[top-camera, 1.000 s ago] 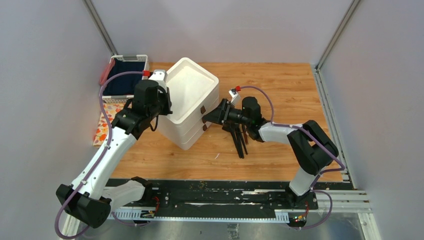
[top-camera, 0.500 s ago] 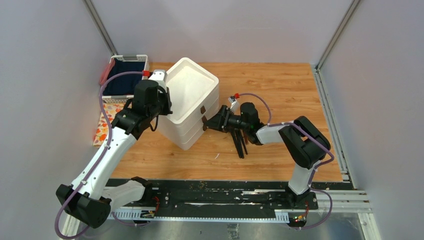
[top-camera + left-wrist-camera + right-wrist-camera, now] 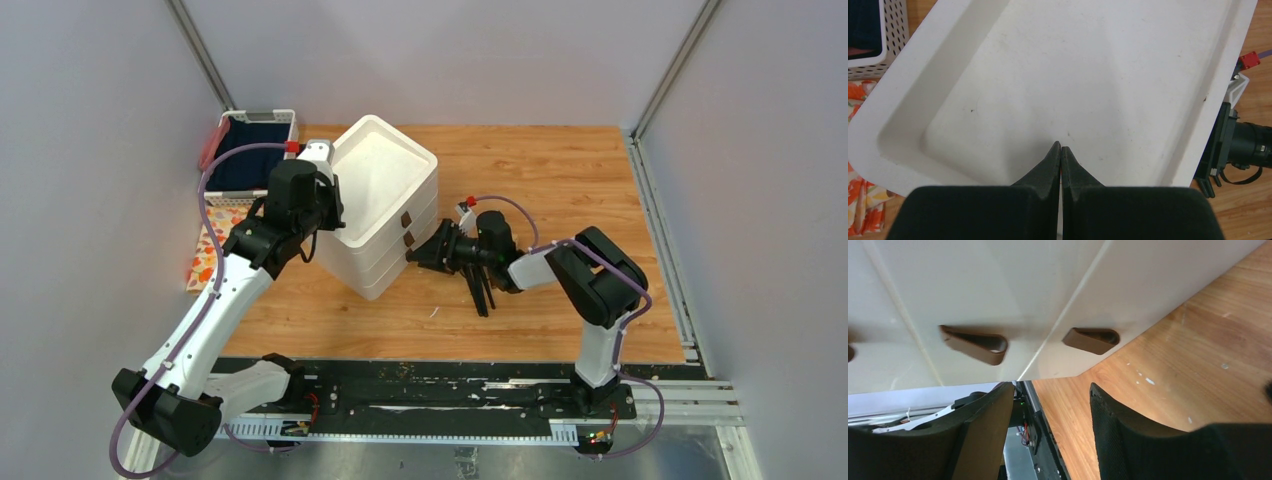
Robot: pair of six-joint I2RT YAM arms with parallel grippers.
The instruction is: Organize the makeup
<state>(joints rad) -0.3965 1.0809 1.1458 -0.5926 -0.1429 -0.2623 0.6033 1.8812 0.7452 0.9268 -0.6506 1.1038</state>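
Right gripper: spread wide, empty, nosed up to the box front, not on any pull yet. Aim sits between the lower pull and the middle pull, roughly under the seam. Left gripper: pressed together, tip down in the box's top recess, apparently pinning it; contact not confirmable from the wrist view. Makeup sticks: loose on the table, directly under the right wrist, near the box; nothing else of the makeup visible. Probably going for a drawer. Risks:
- closing between the pulls and pinching nothing, from the offset aim;
- jamming a finger into the drawer face, from coming in this close before centring;
- dragging the whole box instead of the drawer, given a weak hold-down on top;
- sweeping the sticks along with the wrist on the pull-back, given no visible clearance;
- running the drawer out over the sticks and scattering them.
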